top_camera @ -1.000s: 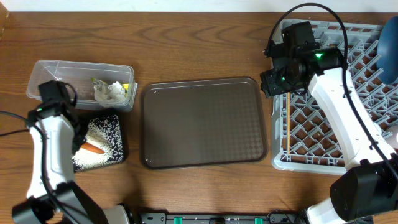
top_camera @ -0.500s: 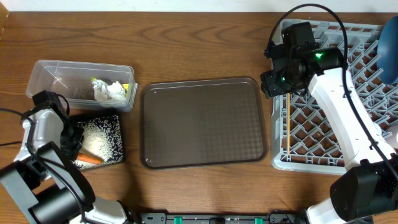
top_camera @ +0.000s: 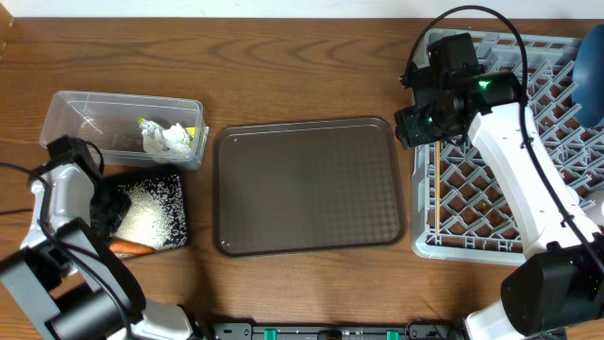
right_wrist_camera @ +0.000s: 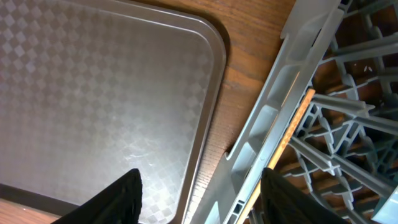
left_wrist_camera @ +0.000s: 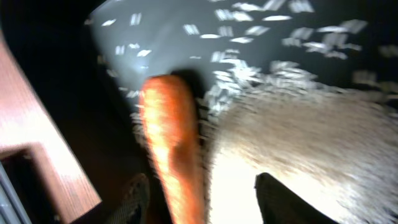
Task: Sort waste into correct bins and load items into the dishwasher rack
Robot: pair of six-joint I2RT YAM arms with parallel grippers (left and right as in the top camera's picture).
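Observation:
The flat black tray (top_camera: 177, 186) at the left holds a heap of white rice (top_camera: 146, 215). The orange carrot (top_camera: 130, 248) lies at its front edge. In the left wrist view the carrot (left_wrist_camera: 171, 143) lies between the spread fingers of my left gripper (left_wrist_camera: 199, 199), close to the left finger, with rice (left_wrist_camera: 298, 124) beside it. My left gripper (top_camera: 106, 210) is open over the tray. The clear tub (top_camera: 85, 113) holds a crumpled napkin (top_camera: 165, 139) and a yellow-green wrapper (top_camera: 192, 132). My right gripper (top_camera: 420, 125) hovers open and empty over the left rim of the grey rack (top_camera: 472, 247).
The brown serving tray (top_camera: 307, 184) lies in the middle; it also shows in the right wrist view (right_wrist_camera: 93, 93). A wooden chopstick (right_wrist_camera: 292, 134) lies along the rack's left side (right_wrist_camera: 261, 143). A dark-blue plate (top_camera: 593, 61) stands in the rack at the right edge.
The carrot has moved from the middle of the black tray toward its front edge. My left arm has drawn back toward the front. The right arm has not moved.

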